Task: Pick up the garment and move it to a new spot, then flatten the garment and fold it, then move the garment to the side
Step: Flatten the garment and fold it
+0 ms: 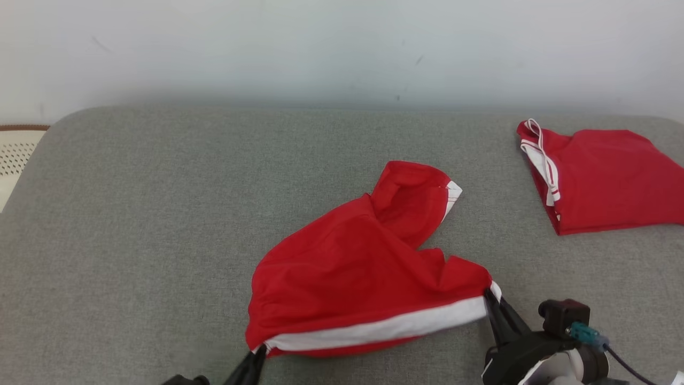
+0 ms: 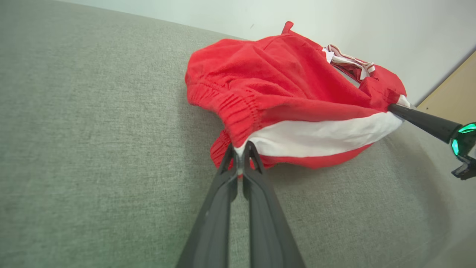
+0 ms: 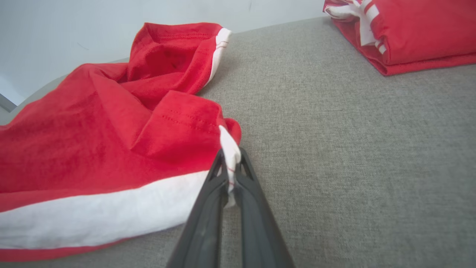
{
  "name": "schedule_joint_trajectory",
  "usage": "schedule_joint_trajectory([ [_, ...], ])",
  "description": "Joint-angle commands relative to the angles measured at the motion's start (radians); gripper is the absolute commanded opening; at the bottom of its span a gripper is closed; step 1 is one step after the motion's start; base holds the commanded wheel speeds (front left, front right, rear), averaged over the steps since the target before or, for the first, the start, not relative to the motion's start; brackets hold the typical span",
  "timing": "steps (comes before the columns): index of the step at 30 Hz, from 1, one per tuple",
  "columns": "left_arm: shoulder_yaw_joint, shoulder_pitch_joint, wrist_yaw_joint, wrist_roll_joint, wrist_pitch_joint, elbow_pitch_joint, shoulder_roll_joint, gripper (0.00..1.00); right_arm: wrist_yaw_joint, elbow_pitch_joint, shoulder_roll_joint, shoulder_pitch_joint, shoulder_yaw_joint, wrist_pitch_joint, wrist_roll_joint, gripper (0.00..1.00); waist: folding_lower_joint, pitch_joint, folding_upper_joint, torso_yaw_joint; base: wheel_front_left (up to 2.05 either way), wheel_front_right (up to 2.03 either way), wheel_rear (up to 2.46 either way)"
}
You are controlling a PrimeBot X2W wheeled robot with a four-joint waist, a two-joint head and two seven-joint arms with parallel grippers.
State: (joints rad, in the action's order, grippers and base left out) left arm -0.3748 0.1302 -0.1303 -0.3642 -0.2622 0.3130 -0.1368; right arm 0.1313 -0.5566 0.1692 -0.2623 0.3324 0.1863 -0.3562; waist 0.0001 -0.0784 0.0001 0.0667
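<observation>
Left hand [image 1: 260,354] and right hand [image 1: 490,298] are both gripping the red garment [image 1: 347,267]

The garment is lying crumpled at the lower centre of the grey table [image 1: 133,214]. Each hand is closing on one end of its white band [image 1: 385,327], at the frame's bottom centre and lower right. A folded garment [image 1: 604,182] is sitting well apart at the upper right.

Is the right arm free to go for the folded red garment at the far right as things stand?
Probably not yet: the right end effector is clamped on the crumpled garment, though plain grey surface lies between it and the folded garment.
</observation>
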Motion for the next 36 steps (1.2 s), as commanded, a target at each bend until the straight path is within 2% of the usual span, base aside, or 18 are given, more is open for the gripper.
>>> schedule_joint_trajectory([
  [1,0.022,-0.006,0.000,0.017,-0.005,-0.021,-0.016,0.00,-0.001,0.036,0.010,-0.001,0.011,-0.004,-0.030,0.00,-0.0001,0.010,-0.0001,-0.005,0.00,0.00,0.00],
  [5,0.047,0.026,0.000,0.034,-0.005,-0.074,-0.044,0.00,-0.001,0.130,0.028,-0.019,0.038,-0.035,-0.085,0.00,-0.0001,0.018,-0.0001,-0.011,0.00,0.00,0.00],
  [9,0.025,0.115,0.000,0.047,0.004,-0.106,-0.094,0.00,-0.001,0.211,0.046,-0.074,0.067,-0.082,-0.144,0.00,-0.0001,0.007,-0.0001,-0.019,0.00,0.00,0.00],
  [12,0.003,0.227,0.000,0.028,0.032,-0.136,-0.145,0.00,-0.001,0.246,0.052,-0.161,0.084,-0.113,-0.185,0.00,-0.0001,-0.024,-0.0001,-0.031,0.00,0.00,0.00],
  [13,-0.010,0.321,0.000,0.030,0.061,-0.148,-0.204,0.00,-0.001,0.248,0.052,-0.245,0.099,-0.133,-0.203,0.00,-0.0001,-0.057,-0.0001,-0.044,0.00,0.00,0.00],
  [15,-0.030,0.424,0.000,0.002,0.092,-0.156,-0.248,0.00,-0.001,0.233,0.053,-0.351,0.112,-0.150,-0.194,0.00,-0.0001,-0.096,-0.0001,-0.056,0.00,0.00,0.00],
  [16,-0.030,0.424,0.000,0.002,0.092,-0.156,-0.248,0.00,-0.001,0.233,0.053,-0.351,0.112,-0.150,-0.194,0.00,-0.0001,-0.096,-0.0001,-0.056,0.00,0.00,0.00],
  [17,-0.050,0.484,0.000,0.009,0.109,-0.159,-0.287,0.00,-0.001,0.222,0.037,-0.407,0.111,-0.161,-0.208,0.00,-0.0001,-0.119,-0.0001,-0.065,0.00,0.00,0.00],
  [22,-0.147,0.792,0.000,-0.088,0.189,-0.128,-0.410,0.00,-0.001,0.094,-0.005,-0.715,0.106,-0.210,-0.250,0.00,-0.0001,-0.236,-0.0001,-0.091,0.00,0.00,0.00],
  [26,-0.210,1.034,0.000,-0.196,0.225,-0.040,-0.464,0.00,-0.001,-0.052,-0.054,-0.955,0.089,-0.215,-0.290,0.00,-0.0001,-0.315,-0.0001,-0.112,0.00,0.00,0.00],
  [29,-0.238,1.196,0.000,-0.264,0.241,0.034,-0.469,0.00,-0.001,-0.161,-0.076,-1.116,0.041,-0.198,-0.324,0.00,-0.0001,-0.357,-0.0001,-0.129,0.00,0.00,0.00],
  [32,-0.288,1.350,0.000,-0.276,0.252,0.103,-0.484,0.00,-0.001,-0.267,-0.095,-1.265,0.008,-0.165,-0.311,0.00,-0.0001,-0.385,-0.0001,-0.151,0.00,0.00,0.00],
  [36,-0.346,1.507,0.000,-0.314,0.243,0.179,-0.463,0.00,-0.001,-0.410,-0.108,-1.421,-0.052,-0.117,-0.303,0.00,-0.0001,-0.400,-0.0001,-0.177,0.00,0.00,0.00],
])
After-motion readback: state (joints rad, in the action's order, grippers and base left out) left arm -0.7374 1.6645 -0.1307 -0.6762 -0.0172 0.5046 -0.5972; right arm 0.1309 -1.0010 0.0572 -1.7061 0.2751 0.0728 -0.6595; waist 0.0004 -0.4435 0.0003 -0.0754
